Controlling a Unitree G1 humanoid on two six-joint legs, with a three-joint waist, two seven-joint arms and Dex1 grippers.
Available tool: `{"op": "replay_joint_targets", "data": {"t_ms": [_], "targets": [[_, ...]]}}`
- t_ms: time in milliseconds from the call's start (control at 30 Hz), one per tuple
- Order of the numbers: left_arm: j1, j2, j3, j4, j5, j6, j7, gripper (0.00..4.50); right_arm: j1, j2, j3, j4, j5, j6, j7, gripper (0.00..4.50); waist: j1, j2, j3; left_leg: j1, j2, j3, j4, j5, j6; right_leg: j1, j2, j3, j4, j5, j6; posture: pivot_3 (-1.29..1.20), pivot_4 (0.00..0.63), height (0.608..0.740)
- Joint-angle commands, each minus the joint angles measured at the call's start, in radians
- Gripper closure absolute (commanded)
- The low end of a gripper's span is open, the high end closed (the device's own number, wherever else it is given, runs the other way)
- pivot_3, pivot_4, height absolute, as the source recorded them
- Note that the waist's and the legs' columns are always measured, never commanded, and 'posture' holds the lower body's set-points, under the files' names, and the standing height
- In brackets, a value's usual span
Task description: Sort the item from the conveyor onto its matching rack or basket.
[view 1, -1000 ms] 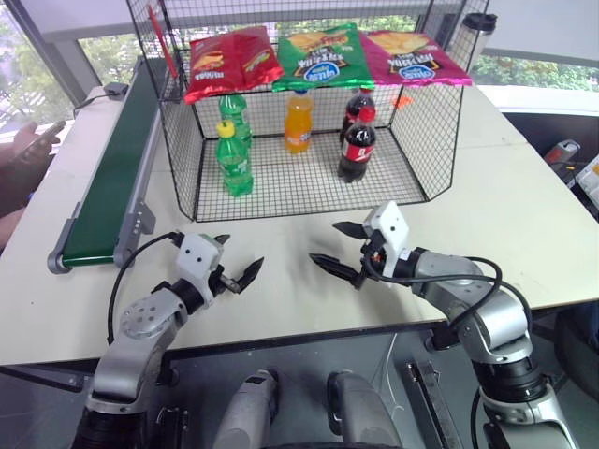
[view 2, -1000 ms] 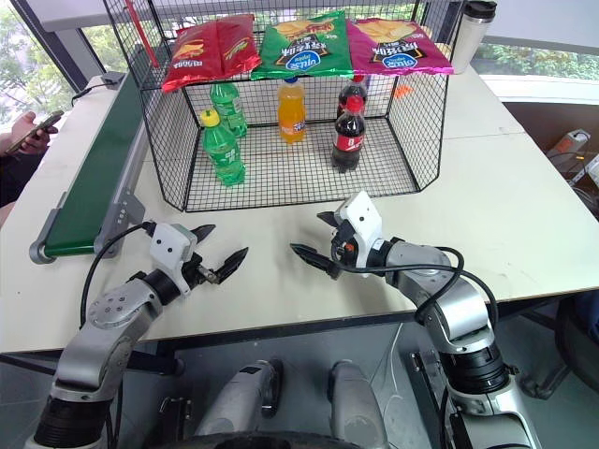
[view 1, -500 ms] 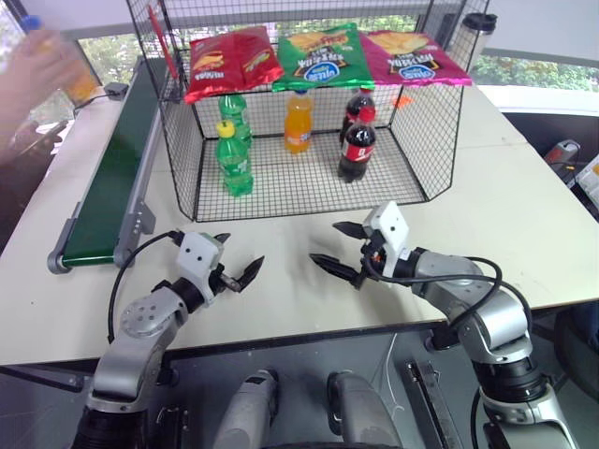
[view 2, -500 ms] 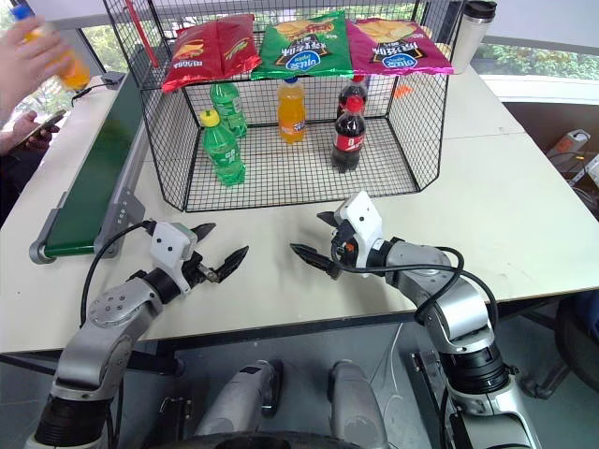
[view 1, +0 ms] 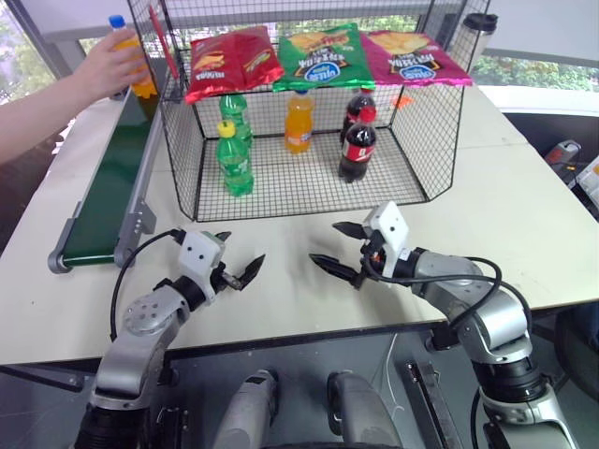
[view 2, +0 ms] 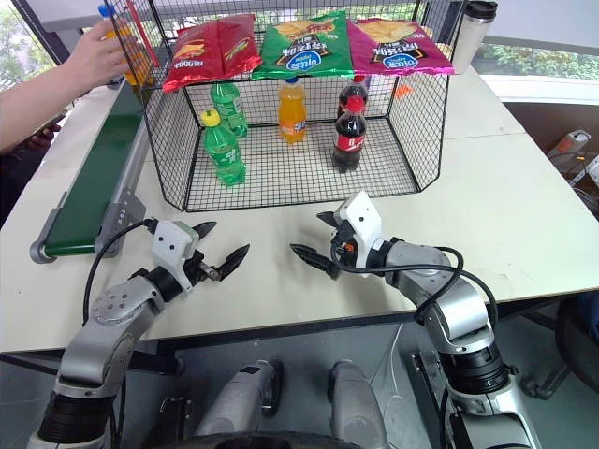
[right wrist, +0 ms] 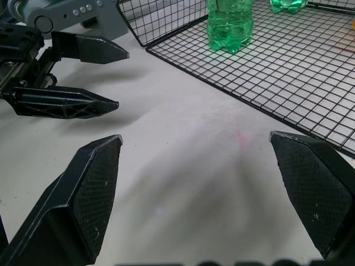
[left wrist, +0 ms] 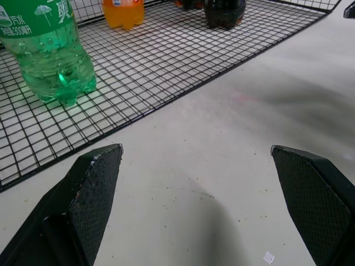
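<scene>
A person's hand [view 1: 98,67] holds the item [view 1: 137,65], an orange soda bottle with a blue cap, above the far end of the conveyor [view 1: 108,182], whose dark green belt runs along the table's left side. The rack [view 1: 426,140], a black wire cage with an open front, stands at the middle back. My left gripper [view 1: 240,254] is open and empty over the bare table in front of the cage. My right gripper [view 1: 325,243] faces it a short way off, also open and empty. Both hang far from the item.
Inside the cage stand two green bottles [view 1: 234,159], an orange bottle with a blue cap [view 1: 299,122] and two cola bottles [view 1: 357,145]. Three chip bags [view 1: 323,54] lie on its top. A tumbler [view 1: 477,36] stands at the back right.
A person's hand has carried the blue-capped orange bottle in from the far left to above the conveyor's far end. Both grippers have stayed still and open.
</scene>
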Motion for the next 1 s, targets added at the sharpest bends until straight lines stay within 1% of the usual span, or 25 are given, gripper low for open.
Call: {"op": "replay_joint_targets", "data": {"t_ms": [33,300,433,500,567,667,800,1000], "targets": [[-0.007,0.002,-0.002,-0.02,0.005,-0.03,-0.001,0.0,-0.014,-0.004,-0.001,-0.025,0.009,-0.012,0.001,0.1,0.0,0.0,0.0,0.0,0.0,0.0,0.0,0.0,0.0,0.0,0.0,0.0,0.0,0.0,0.0,0.0,0.15,0.739],[0.007,0.009,0.032,-0.06,-0.013,-0.005,0.012,0.0,-0.025,-0.011,-0.011,-0.054,0.039,0.007,0.018,0.1,0.0,0.0,0.0,0.0,0.0,0.0,0.0,0.0,0.0,0.0,0.0,0.0,0.0,0.0,0.0,0.0,0.15,0.739],[-0.011,0.028,0.136,-0.122,-0.069,0.073,0.045,0.0,-0.046,-0.036,-0.015,-0.089,0.077,0.026,0.055,0.1,-0.001,0.0,0.0,0.0,0.0,0.0,0.0,0.0,0.0,0.0,0.0,0.0,0.0,0.0,0.0,0.0,0.15,0.739],[-0.032,0.038,0.209,-0.138,-0.111,0.119,0.069,0.0,-0.057,-0.048,-0.013,-0.098,0.094,0.026,0.075,0.1,-0.001,0.0,0.0,0.0,0.0,-0.001,0.0,0.0,0.0,0.0,0.0,-0.001,0.0,0.0,0.0,0.0,0.15,0.739],[-0.064,0.058,0.306,-0.104,-0.161,0.154,0.082,0.0,-0.078,-0.054,-0.005,-0.11,0.114,0.025,0.098,0.1,-0.001,0.0,0.0,0.0,0.0,-0.001,0.0,0.0,0.0,0.0,0.0,-0.001,0.0,0.0,0.0,0.0,0.15,0.739],[-0.093,0.095,0.389,-0.048,-0.185,0.167,0.086,0.0,-0.106,-0.053,0.002,-0.117,0.136,0.031,0.113,0.1,-0.002,0.0,0.0,0.0,0.0,-0.001,0.0,0.0,0.0,0.0,0.0,-0.002,0.0,0.0,0.001,0.0,0.15,0.739],[-0.11,0.162,0.543,0.05,-0.219,0.187,0.095,0.0,-0.162,-0.052,0.015,-0.117,0.16,0.032,0.144,0.1,0.0,0.0,0.0,0.0,0.0,0.0,0.0,0.0,0.0,0.0,0.0,-0.002,0.0,0.0,0.0,0.0,0.15,0.739],[-0.051,0.205,0.648,0.126,-0.256,0.188,0.073,0.0,-0.191,-0.058,0.021,-0.106,0.169,0.026,0.168,0.1,-0.002,0.0,0.0,0.0,0.0,0.0,0.0,0.0,0.0,0.0,0.0,-0.001,0.0,0.0,0.0,0.0,0.15,0.739]]}}
